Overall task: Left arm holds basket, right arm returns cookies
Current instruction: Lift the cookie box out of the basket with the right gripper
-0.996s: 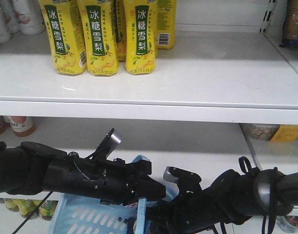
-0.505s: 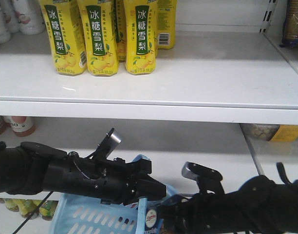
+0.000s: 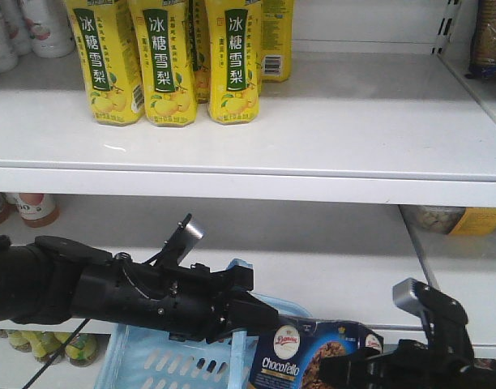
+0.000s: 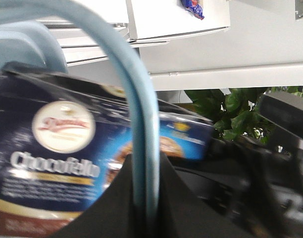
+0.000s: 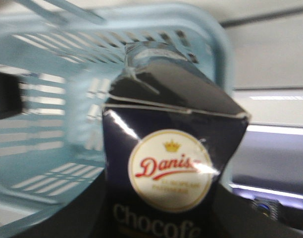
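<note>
The light blue basket (image 3: pixel 167 365) hangs at the bottom of the front view, below the shelves. My left gripper (image 3: pixel 248 312) is shut on its blue handle (image 4: pixel 131 89), which runs between the black fingers (image 4: pixel 112 208). The cookies (image 3: pixel 313 361), a dark navy ChocoFello carton with a round white-red logo, sit just right of the basket's rim. My right gripper (image 5: pixel 164 213) is shut on the cookies (image 5: pixel 166 163), with the basket's slotted inside (image 5: pixel 52 99) behind and below the carton. The right arm's grey block (image 3: pixel 410 293) shows at the lower right.
Yellow drink bottles (image 3: pixel 163 61) stand at the back left of the upper white shelf (image 3: pixel 329 138). The lower shelf (image 3: pixel 337 259) lies just behind the arms, with jars (image 3: pixel 33 207) at its left and a yellow package (image 3: pixel 475 219) at its right.
The right arm has drawn back to the right and the cookie carton has come up out of the basket into view. The left arm and basket have stayed put.
</note>
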Controlling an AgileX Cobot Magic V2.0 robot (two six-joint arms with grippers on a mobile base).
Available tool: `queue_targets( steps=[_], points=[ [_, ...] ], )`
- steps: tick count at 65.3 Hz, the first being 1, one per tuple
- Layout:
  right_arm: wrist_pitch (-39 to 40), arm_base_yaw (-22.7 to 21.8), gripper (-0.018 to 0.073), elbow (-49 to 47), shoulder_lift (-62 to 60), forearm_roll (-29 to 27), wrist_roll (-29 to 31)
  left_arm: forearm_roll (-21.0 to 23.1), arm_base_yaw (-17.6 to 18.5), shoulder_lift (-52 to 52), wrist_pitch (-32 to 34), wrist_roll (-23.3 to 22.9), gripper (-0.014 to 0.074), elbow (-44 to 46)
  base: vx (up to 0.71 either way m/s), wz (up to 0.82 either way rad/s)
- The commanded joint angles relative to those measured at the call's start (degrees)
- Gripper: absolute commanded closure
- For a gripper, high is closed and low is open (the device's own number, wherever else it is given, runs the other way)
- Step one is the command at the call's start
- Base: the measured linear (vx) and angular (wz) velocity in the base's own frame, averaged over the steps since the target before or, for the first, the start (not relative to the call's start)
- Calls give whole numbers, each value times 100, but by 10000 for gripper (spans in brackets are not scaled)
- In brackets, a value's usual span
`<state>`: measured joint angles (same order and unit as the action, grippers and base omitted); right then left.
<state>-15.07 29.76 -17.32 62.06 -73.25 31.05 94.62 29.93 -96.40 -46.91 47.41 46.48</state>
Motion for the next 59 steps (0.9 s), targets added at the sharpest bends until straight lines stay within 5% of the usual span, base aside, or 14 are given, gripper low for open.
queue_targets(
  steps=[1, 20, 40, 59],
  points=[
    [-179, -41, 320, -73, -782, -8, -209, 288, -12, 279, -142, 235, 603, 155, 0, 0],
    [-411, -41, 320, -73, -2505, 589, -945, 288, -12, 279, -142, 235, 603, 155, 0, 0],
    [-1085, -41, 320, -358, -3575, 2481, -2324, 288, -12, 279, -142, 235, 603, 155, 0, 0],
    [-733, -41, 320, -1513, -4230, 4192, -2613, 288, -12, 279, -142, 235, 603, 155, 0, 0]
  ],
)
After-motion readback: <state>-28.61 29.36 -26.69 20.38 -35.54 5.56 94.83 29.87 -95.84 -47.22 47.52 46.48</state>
